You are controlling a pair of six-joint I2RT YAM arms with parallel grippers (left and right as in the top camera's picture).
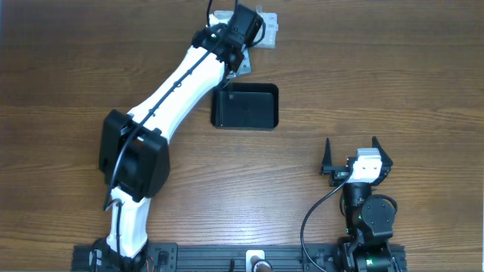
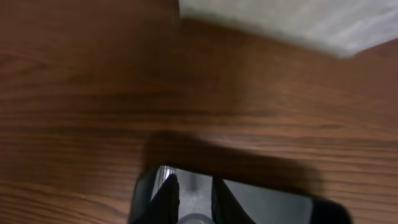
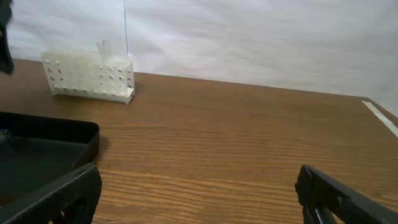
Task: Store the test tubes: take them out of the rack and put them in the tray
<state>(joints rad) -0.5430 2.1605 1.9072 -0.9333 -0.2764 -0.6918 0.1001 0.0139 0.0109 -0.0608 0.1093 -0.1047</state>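
Left gripper (image 2: 194, 194) is up by the tray's far left corner, fingers drawn close with only a narrow gap. A pale, clear thing pinched there reads as a test tube (image 2: 196, 216), though the wrist view blurs it. The black tray (image 1: 277, 106) lies mid-table, just on the robot's side of the white rack (image 3: 87, 78), and its rounded corner shows dark under the fingers. At least one other tube (image 3: 102, 48) stands upright in the rack. Right gripper (image 1: 353, 157) points nearly level by its own base, well apart from the tray, fingers spread wide, nothing held. Risks, as judged: the left gripper looks to be over the corner rather than the tray's middle, so a release here may land the tube on the rim and let it roll out across the table. The tube is round and likely slick, so a light pinch may let it slip or tilt early. Lowering too far could knock its end against the tray wall, or nudge the tray toward the rack.
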